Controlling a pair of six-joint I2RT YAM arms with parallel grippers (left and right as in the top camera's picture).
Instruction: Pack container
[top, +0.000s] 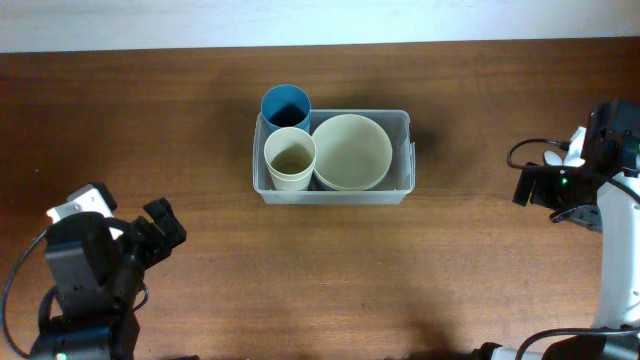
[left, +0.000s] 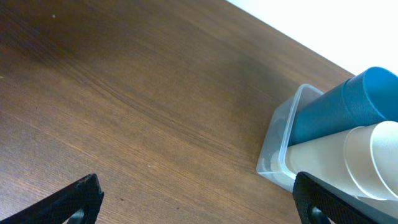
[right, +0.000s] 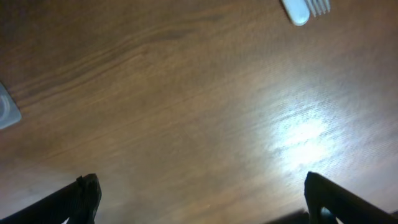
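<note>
The clear plastic container (top: 335, 194) stands at the table's middle. In it are a tall blue cup (top: 285, 105) at the back left, a cream cup (top: 290, 160) in front of it, and a cream bowl (top: 352, 152) on the right. My left gripper (top: 160, 228) is open and empty at the lower left, well apart from the container. The left wrist view shows its open jaws (left: 199, 208) over bare wood, with the container's corner (left: 277, 146), blue cup (left: 339, 109) and cream cup (left: 373, 155) ahead. My right gripper (top: 530, 185) is open and empty at the far right, its jaws (right: 202, 199) over bare wood.
A white plastic fork (top: 560, 158) lies on the table beside the right arm; it also shows at the top of the right wrist view (right: 305, 9). A corner of the container (right: 7, 112) shows at that view's left edge. The table is dark brown wood.
</note>
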